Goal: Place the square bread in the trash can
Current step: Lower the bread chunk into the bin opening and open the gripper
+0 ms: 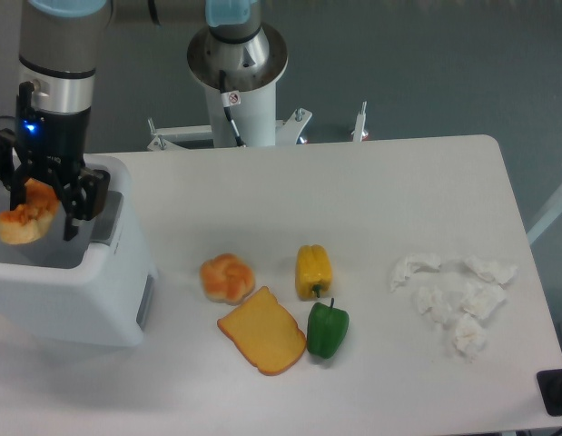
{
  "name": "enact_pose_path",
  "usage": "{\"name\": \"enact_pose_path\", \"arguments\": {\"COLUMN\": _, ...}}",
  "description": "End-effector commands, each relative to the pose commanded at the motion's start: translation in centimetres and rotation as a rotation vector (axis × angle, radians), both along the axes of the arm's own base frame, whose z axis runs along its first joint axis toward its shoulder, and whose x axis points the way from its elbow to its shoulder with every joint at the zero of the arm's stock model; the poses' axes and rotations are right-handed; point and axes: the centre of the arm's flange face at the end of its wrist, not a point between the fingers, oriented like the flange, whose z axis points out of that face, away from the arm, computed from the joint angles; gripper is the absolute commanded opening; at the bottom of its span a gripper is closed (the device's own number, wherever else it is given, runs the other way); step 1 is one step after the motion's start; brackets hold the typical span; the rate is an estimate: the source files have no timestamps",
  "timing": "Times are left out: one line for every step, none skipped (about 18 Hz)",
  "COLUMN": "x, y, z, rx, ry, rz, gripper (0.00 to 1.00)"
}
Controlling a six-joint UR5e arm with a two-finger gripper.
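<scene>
At far left, the square bread (26, 218) sits over the open top of the trash can (76, 295), beside the gripper (46, 202), whose fingers appear spread, though whether they grip the bread cannot be told. On the white table (371, 191) to the right lie a knotted bun (226, 277), a toast slice (261, 331), yellow pepper (314, 270), green pepper (328, 330) and crumpled tissues (455, 292).

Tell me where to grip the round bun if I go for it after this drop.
Take the round bun from straight above, fingers closing across its domed middle. It sits alone on the table, with open space left and behind it; the toast slice lies close at its front right, so keep fingers off that side.
</scene>
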Motion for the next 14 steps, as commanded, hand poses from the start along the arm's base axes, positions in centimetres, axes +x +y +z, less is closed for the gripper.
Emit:
{"name": "enact_pose_path", "arguments": {"x": -0.1, "y": 0.0, "z": 0.1, "rx": 0.001, "ry": 0.001, "rz": 0.002, "gripper": 1.00}}
{"name": "enact_pose_path", "arguments": {"x": -0.1, "y": 0.0, "z": 0.0, "rx": 0.000, "ry": -0.001, "rz": 0.003, "gripper": 1.00}}
{"name": "enact_pose_path", "arguments": {"x": -0.1, "y": 0.1, "z": -0.1, "rx": -0.003, "ry": -0.001, "rz": 0.002, "gripper": 1.00}}
{"name": "enact_pose_path", "arguments": {"x": -0.1, "y": 0.1, "z": -0.1, "rx": -0.003, "ry": -0.001, "rz": 0.002, "gripper": 1.00}}
{"name": "enact_pose_path", "arguments": {"x": -0.1, "y": 0.1, "z": -0.1, "rx": -0.003, "ry": -0.001, "rz": 0.002, "gripper": 1.00}}
{"name": "enact_pose_path", "arguments": {"x": -0.1, "y": 0.1, "z": -0.1, "rx": -0.004, "ry": -0.002, "rz": 0.002, "gripper": 1.00}}
{"name": "enact_pose_path", "arguments": {"x": -0.1, "y": 0.0, "z": -0.1, "rx": -0.004, "ry": 0.000, "rz": -0.002, "gripper": 1.00}}
{"name": "enact_pose_path", "arguments": {"x": -0.1, "y": 0.0, "z": -0.1, "rx": -0.004, "ry": 0.005, "rz": -0.010, "gripper": 1.00}}
{"name": "enact_pose_path", "arguments": {"x": 0.0, "y": -0.1, "z": -0.2, "rx": -0.006, "ry": 0.008, "rz": -0.020, "gripper": 1.00}}
{"name": "enact_pose_path", "arguments": {"x": 0.1, "y": -0.2, "z": -0.3, "rx": -0.009, "ry": 0.009, "rz": -0.027, "gripper": 1.00}}
{"name": "enact_pose_path", "arguments": {"x": 0.2, "y": -0.4, "z": -0.5, "rx": -0.012, "ry": 0.008, "rz": -0.028, "gripper": 1.00}}
{"name": "enact_pose_path", "arguments": {"x": 0.4, "y": -0.8, "z": -0.5, "rx": -0.014, "ry": 0.012, "rz": -0.032, "gripper": 1.00}}
{"name": "enact_pose_path", "arguments": {"x": 0.6, "y": -1.3, "z": -0.2, "rx": -0.007, "ry": 0.021, "rz": -0.043, "gripper": 1.00}}
{"name": "enact_pose_path", "arguments": {"x": 0.7, "y": -1.8, "z": 0.2, "rx": 0.000, "ry": 0.032, "rz": -0.061, "gripper": 1.00}}
